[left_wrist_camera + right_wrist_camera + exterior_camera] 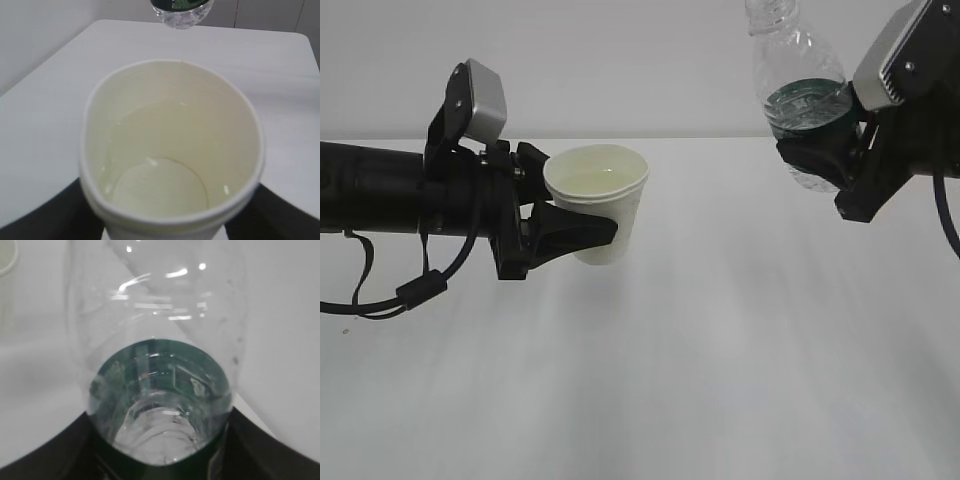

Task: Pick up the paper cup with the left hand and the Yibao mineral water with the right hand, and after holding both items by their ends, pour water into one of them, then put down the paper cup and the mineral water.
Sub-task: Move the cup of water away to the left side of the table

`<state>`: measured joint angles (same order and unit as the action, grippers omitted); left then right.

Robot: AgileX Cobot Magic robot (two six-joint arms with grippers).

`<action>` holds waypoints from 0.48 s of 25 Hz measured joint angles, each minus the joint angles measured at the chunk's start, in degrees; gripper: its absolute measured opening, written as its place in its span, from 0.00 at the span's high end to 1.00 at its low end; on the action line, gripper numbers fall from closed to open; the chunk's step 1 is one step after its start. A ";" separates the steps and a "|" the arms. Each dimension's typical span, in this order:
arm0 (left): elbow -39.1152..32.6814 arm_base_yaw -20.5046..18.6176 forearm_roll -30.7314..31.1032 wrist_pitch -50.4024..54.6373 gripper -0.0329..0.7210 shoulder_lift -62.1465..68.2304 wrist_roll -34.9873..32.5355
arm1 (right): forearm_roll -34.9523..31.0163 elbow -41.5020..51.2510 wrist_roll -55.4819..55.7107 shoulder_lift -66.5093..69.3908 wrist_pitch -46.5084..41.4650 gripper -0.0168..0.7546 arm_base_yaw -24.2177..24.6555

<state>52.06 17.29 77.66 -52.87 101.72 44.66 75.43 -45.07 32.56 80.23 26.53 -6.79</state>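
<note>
The white paper cup (pixel 605 200) hangs above the table, left of centre, with my left gripper (pixel 582 206) holding its wall below the rim. In the left wrist view the cup (pixel 170 150) fills the frame. Clear water fills it to about half, and a black finger shows at each lower corner around my left gripper (pixel 167 222). At the upper right, the Yibao mineral water (pixel 800 80) is held neck up, leaning slightly left, by my right gripper (pixel 820 140), shut on its green label. Its top is cut off by the frame. The bottle (pixel 160 340) looks almost empty.
The white table (pixel 720 350) spreads below both arms, with its far edge against a pale wall. The bottle's base (pixel 181 10) shows at the top of the left wrist view, beyond the cup. The left arm's black cable (pixel 380 290) loops down beside the arm.
</note>
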 joint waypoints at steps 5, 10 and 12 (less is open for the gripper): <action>0.00 0.00 0.00 0.00 0.34 0.00 0.04 | 0.00 0.00 1.27 0.00 0.83 0.41 0.00; 0.00 0.00 0.00 0.00 0.34 0.00 0.17 | 0.00 0.00 1.61 0.00 0.83 0.41 0.00; 0.00 0.00 0.00 0.00 0.34 0.00 0.17 | 0.00 0.00 1.70 0.00 0.83 0.41 0.00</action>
<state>52.06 17.29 77.66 -52.87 101.72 44.83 75.43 -45.07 34.25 80.23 27.35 -6.79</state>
